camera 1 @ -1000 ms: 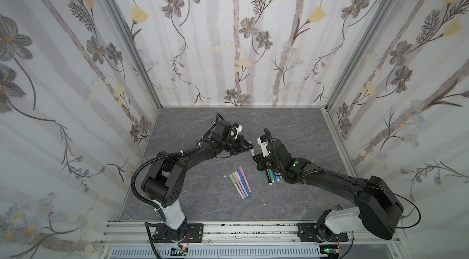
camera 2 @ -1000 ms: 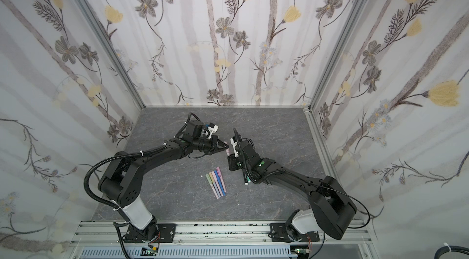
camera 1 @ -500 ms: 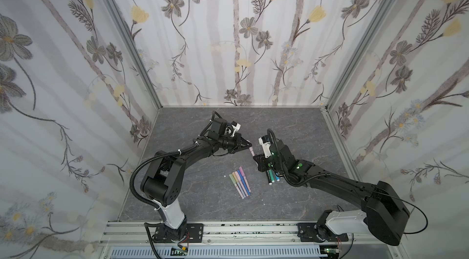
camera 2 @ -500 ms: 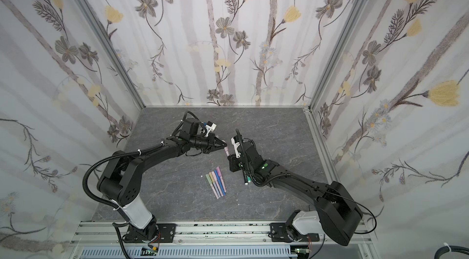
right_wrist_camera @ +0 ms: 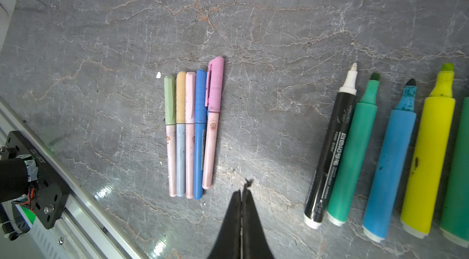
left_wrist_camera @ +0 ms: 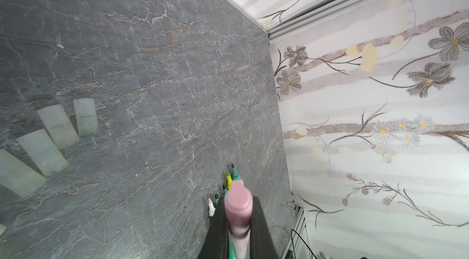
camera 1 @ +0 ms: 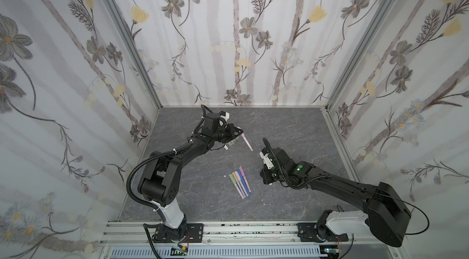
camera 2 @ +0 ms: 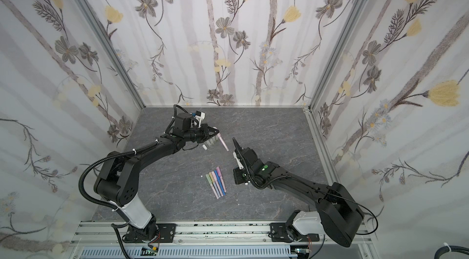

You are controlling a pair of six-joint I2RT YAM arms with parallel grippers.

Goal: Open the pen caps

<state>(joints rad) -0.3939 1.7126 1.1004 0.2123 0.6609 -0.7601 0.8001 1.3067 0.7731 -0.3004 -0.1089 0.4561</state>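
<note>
My left gripper point(left_wrist_camera: 238, 202) is shut on a slim pink pen point(left_wrist_camera: 238, 209). Its pink cap point(left_wrist_camera: 238, 200) sits on the pen and sticks out past the fingertips. In both top views that pen point(camera 1: 246, 142) point(camera 2: 224, 144) hangs tilted above the table. My right gripper point(right_wrist_camera: 242, 190) is shut and holds nothing, hovering low between two rows of pens. Five slim pens point(right_wrist_camera: 193, 130) point(camera 1: 239, 181) lie side by side wearing green, peach, pink, blue and darker pink pen caps. Several translucent caps point(left_wrist_camera: 58, 128) point(camera 2: 210, 142) lie loose below the left gripper.
Several thick uncapped markers point(right_wrist_camera: 390, 158), black, teal, blue, yellow and green, lie in a row beside the right gripper; the right wrist point(camera 1: 269, 169) hides them in both top views. Floral walls close three sides, and a metal rail point(camera 1: 228, 229) runs along the front.
The two grippers were close together at the pink pen; they have drawn apart. The right one pulled back right and toward the front, empty. The left one keeps the pen.
</note>
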